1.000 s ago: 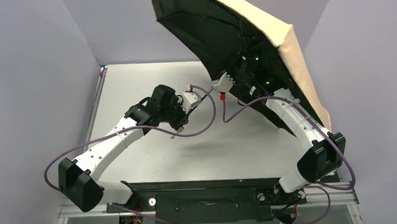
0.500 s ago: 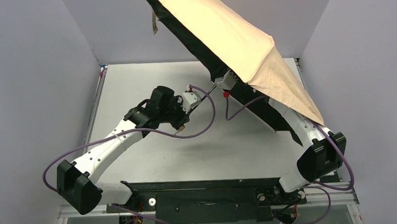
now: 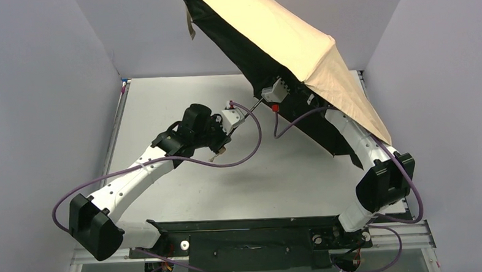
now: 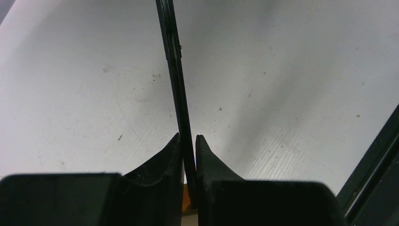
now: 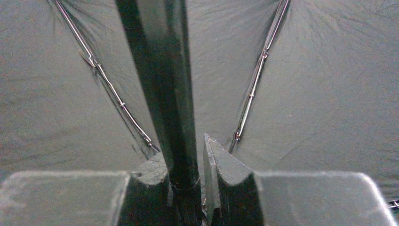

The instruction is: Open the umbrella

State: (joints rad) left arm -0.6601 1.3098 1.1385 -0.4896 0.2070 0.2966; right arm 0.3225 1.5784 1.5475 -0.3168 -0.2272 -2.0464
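Observation:
The umbrella point(image 3: 283, 36) stands open and tilted over the table's back right, peach-tan outside up, black lining point(image 5: 329, 94) and ribs point(image 5: 256, 75) beneath. Its thin black shaft point(image 4: 175, 70) runs down-left from the canopy to a small tan handle point(image 3: 218, 152). My left gripper point(image 3: 240, 114) is shut on the shaft just above the handle; the wrist view shows the left gripper point(image 4: 188, 139) pinching it over the table. My right gripper point(image 3: 272, 93) sits under the canopy's edge. In its wrist view the right gripper point(image 5: 184, 151) is shut on the thicker upper part of the shaft point(image 5: 160, 70).
The white table point(image 3: 175, 96) is walled by grey panels at the left, back and right. The canopy overhangs the right arm's forearm point(image 3: 355, 137). Purple cables point(image 3: 254, 141) loop from both wrists. A black rail point(image 3: 248, 224) with the arm bases runs along the near edge.
The canopy has turned over: a second ago its black underside faced the camera, now the tan outside does. Both grippers kept their hold on the shaft, shifting only slightly.

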